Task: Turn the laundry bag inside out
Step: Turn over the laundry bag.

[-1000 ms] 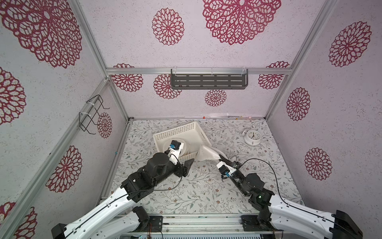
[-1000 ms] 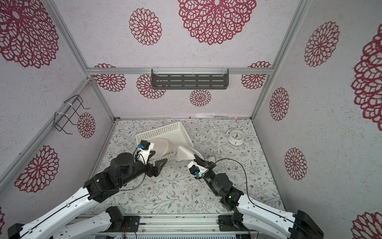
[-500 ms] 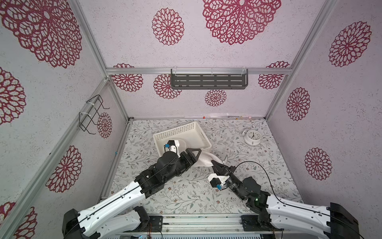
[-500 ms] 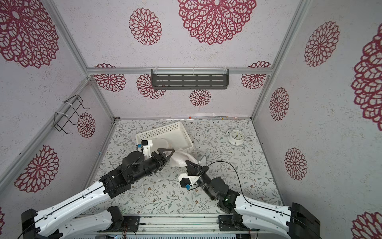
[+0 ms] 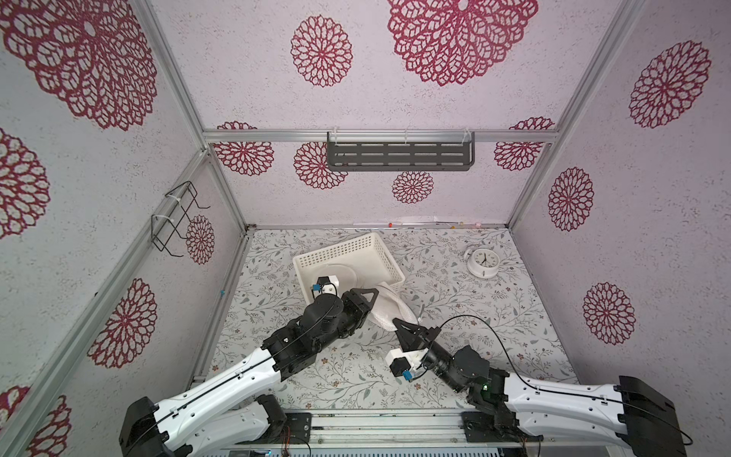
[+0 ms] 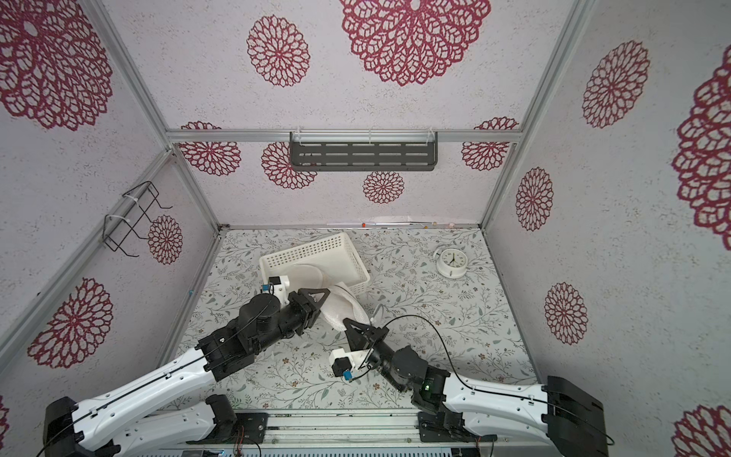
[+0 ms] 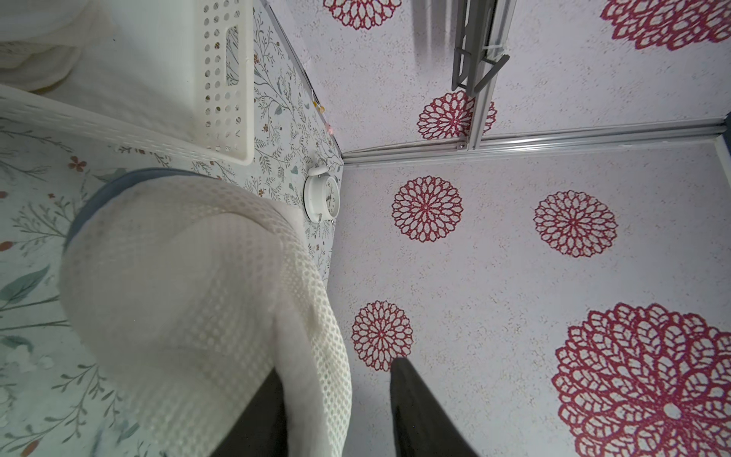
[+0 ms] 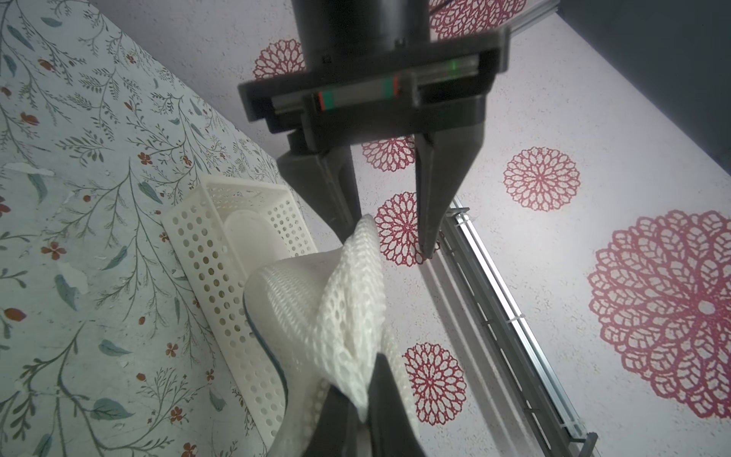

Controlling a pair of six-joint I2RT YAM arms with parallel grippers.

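- The right gripper [image 5: 397, 322] is clamped on the laundry bag [image 5: 389, 308], in front of the basket [image 5: 343, 253].
- The bag is held at the basket's near corner.
- The left gripper [image 8: 389, 240] is seen parted beside that corner, one jaw touching mesh.
- A clock [image 5: 481, 261] is seen right of the basket.

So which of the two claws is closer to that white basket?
Left. The left gripper is by the near wall of the basket, jaws open at the laundry bag; the right gripper, shut on the bag, is farther toward the front.
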